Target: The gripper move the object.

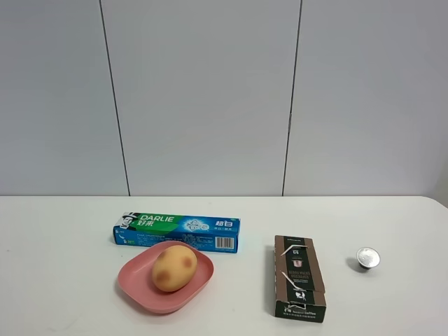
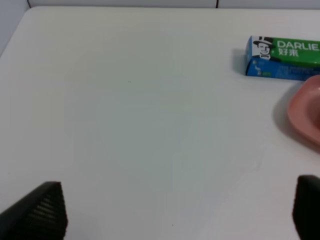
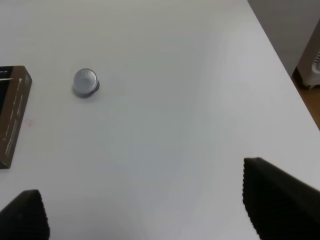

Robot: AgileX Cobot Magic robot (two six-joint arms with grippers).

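The object, a yellow-tan potato (image 1: pixel 173 267) with reddish-brown blotches, lies in a pink dish (image 1: pixel 137 288) on the white table in the exterior high view. Neither arm shows in that view. My left gripper (image 2: pixel 180 212) is open and empty over bare table, with the pink dish's rim (image 2: pixel 306 116) off to one side. My right gripper (image 3: pixel 145 200) is open and empty over bare table, well apart from a silver capsule (image 3: pixel 86 82). The potato is out of both wrist views.
A green-blue toothpaste box (image 1: pixel 176 232) lies just behind the dish and also shows in the left wrist view (image 2: pixel 282 57). A dark brown box (image 1: pixel 298 277) lies right of centre, its end in the right wrist view (image 3: pixel 12 115). The capsule (image 1: pixel 367 258) is further right. The table's edge (image 3: pixel 280 60) runs nearby.
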